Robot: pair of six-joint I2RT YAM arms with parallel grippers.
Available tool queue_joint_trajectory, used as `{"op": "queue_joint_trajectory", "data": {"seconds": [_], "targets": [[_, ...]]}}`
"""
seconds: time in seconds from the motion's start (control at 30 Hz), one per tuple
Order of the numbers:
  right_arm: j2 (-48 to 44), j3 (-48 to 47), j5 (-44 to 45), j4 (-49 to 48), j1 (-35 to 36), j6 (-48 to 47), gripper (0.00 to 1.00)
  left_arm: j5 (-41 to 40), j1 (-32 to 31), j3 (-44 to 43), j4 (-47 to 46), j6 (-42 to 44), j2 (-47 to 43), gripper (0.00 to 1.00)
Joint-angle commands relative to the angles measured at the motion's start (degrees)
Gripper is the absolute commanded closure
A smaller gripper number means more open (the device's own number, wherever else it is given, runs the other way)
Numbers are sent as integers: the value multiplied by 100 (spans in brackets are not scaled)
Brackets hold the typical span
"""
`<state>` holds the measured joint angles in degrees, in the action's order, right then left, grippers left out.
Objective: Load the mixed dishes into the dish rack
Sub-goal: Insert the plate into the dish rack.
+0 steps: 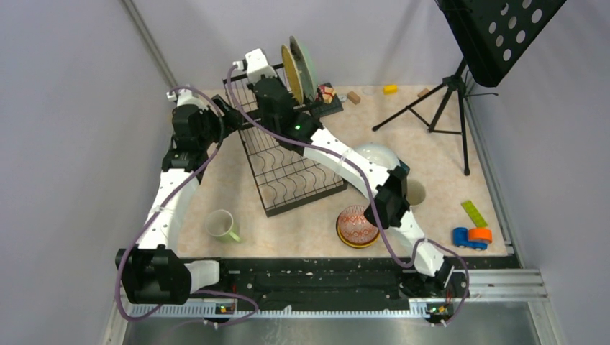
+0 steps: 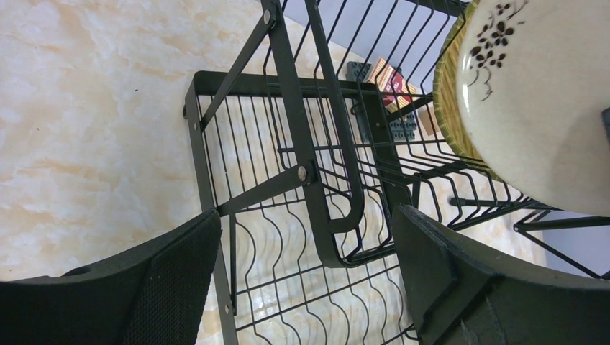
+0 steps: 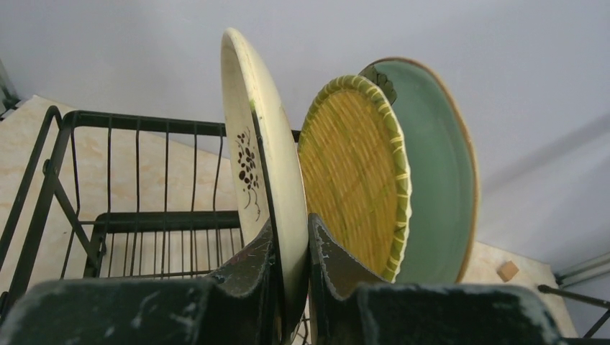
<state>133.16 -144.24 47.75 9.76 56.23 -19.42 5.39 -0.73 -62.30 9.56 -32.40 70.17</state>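
At the rack's raised tier: the right hand (image 3: pixel 291 237) is pinched shut on the lower rim of the cream plate (image 3: pixel 262 165), the one with a dark flower sprig. It holds the plate on edge over the upper section of the dish rack (image 1: pixel 288 180).
Neighbours: a yellow woven-look plate (image 3: pixel 352 172) stands just beside the held one, with a green plate (image 3: pixel 439 165) behind it. Both are upright in the tier.
Seating: the hand hides the cream plate's bottom edge, so I cannot tell whether it is down between the wires.
Left hand (image 2: pixel 306 230): spread wide with nothing in it, hovering above the rack's side frame.
Step in hand: by my reading, setting the cream plate into the slot next to the yellow plate.
Doing it well: keep the plate vertical and parallel to its neighbours. Lower it straight so the rim drops between two wires rather than riding on top of one. Let go only once the rack is bearing the weight.
Withdrawal: one finger sits between the cream and yellow plates. The hand should therefore back out along the plate's own plane, without twisting.
Risk: a tilted release could tip the plate onto the yellow one or out of the tier.
Left on the table (image 1: pixel 223 172): a light-green mug (image 1: pixel 223 225), a red-patterned bowl (image 1: pixel 356 224), a cream mug (image 1: pixel 416 192) and a white dish (image 1: pixel 374 154) partly under the right arm.
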Motion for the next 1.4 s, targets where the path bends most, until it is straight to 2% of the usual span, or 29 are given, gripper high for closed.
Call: {"op": "queue_joint_trajectory", "data": {"seconds": [0.0, 0.67, 1.1, 1.2, 1.3, 1.37], "targets": [[-56, -444, 19, 112, -176, 463, 100, 68, 35, 34, -297, 115, -91, 9], [249, -240, -441, 267, -528, 1008, 100, 123, 32, 43, -350, 41, -43, 10], [573, -260, -83, 360, -604, 1317, 100, 195, 34, 21, -408, -72, -4, 11], [588, -268, -91, 391, -617, 1445, 92, 209, 37, 9, -405, -73, -12, 11], [544, -280, -207, 516, -647, 1613, 78, 217, 32, 8, -386, -60, -21, 11], [487, -272, -290, 579, -670, 1695, 72, 217, 37, 0, -370, -55, -23, 11]]}}
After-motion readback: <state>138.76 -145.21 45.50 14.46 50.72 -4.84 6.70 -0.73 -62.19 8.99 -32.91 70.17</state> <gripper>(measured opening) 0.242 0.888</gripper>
